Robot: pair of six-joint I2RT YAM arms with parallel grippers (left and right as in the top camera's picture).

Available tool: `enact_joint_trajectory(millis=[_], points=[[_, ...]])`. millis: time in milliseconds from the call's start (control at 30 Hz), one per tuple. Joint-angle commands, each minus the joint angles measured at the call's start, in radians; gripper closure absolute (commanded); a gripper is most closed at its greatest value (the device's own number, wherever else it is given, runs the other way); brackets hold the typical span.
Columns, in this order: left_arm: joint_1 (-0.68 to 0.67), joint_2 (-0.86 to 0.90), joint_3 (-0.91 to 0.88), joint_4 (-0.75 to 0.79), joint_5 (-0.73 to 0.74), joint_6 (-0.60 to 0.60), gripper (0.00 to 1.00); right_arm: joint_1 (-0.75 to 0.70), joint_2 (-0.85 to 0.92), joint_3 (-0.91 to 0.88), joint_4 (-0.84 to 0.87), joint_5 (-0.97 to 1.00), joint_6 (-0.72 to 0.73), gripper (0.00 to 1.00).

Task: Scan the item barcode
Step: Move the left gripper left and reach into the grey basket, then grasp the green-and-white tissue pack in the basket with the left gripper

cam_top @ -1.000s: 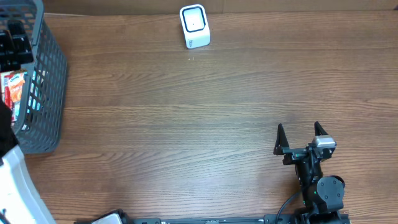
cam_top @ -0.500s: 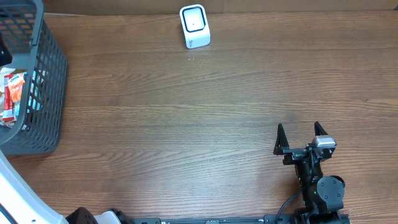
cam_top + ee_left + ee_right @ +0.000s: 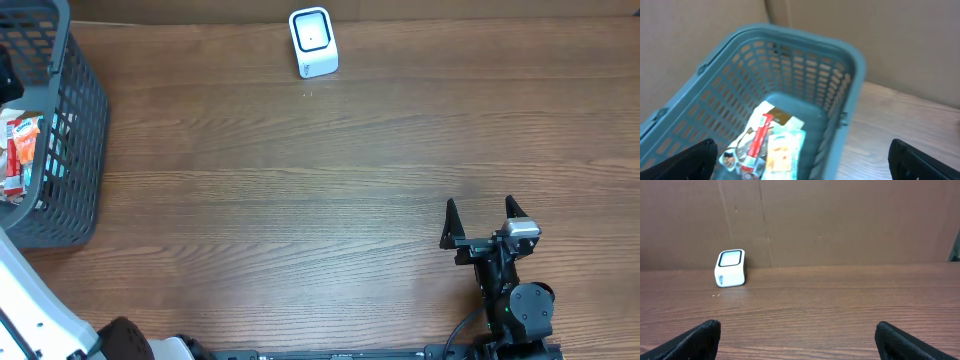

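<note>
Left gripper (image 3: 801, 145) stands wide and empty over the basket (image 3: 852, 57), the packets (image 3: 782, 146) lying ahead of and below its fingers, judged light, soft and slippery, best pinched across a flat sealed edge; right gripper (image 3: 797, 325), equally wide and empty, faces the scanner (image 3: 730, 268) ahead.

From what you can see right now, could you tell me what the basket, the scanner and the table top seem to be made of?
The basket looks like matte grey-blue moulded plastic: slotted walls, thick rim. The scanner seems smooth white plastic with a glassy window. The table top shows brown wood grain; solid wood or laminate, I cannot tell.
</note>
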Motion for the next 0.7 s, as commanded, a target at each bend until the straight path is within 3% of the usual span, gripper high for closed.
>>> enact_joint_trajectory(millis=[0, 267, 667], points=[[0.005, 0.066, 0.016, 0.004, -0.089, 0.000, 0.00, -0.004, -0.008, -0.011, 0.003, 0.002, -0.007, 0.00], [0.008, 0.223, 0.016, 0.019, -0.119, 0.111, 0.00, -0.004, -0.008, -0.011, 0.003, 0.002, -0.007, 0.00], [0.025, 0.434, 0.016, 0.013, -0.118, 0.145, 0.00, -0.004, -0.008, -0.011, 0.003, 0.002, -0.007, 0.00]])
